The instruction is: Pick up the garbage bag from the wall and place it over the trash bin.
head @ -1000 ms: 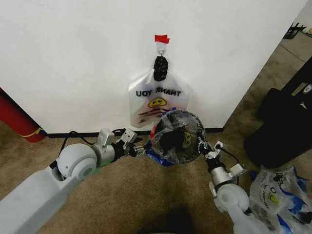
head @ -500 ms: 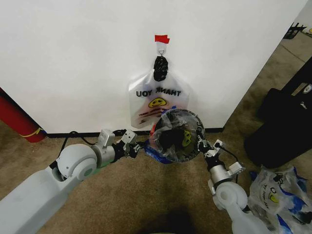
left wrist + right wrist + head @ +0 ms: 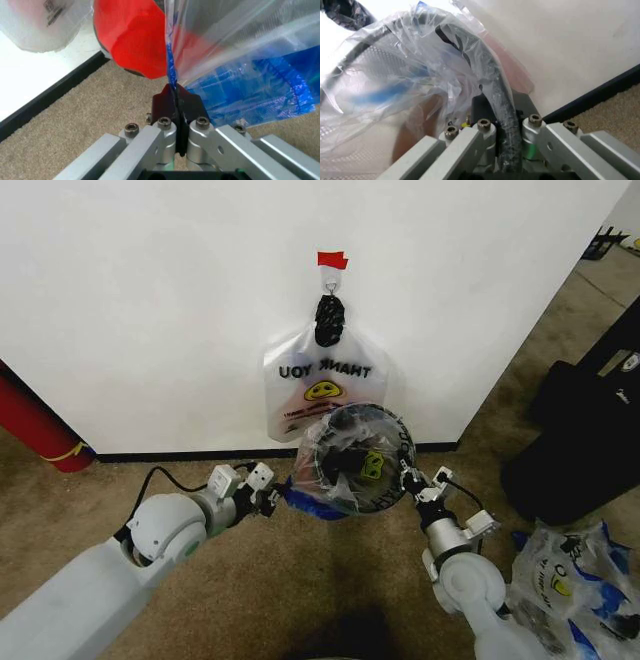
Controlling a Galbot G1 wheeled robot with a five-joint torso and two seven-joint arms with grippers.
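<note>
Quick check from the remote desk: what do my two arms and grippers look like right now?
Both arms have smooth light-grey shells with rounded joints. The left gripper and right gripper have silver metal links with hex bolts, black fingertip pads and thin black cables at the wrists.

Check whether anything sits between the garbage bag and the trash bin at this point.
Nothing visible does. The garbage bag is already draped over the trash bin's rim, with the left gripper shut on its blue edge and the right gripper clamped at the rim.
</note>
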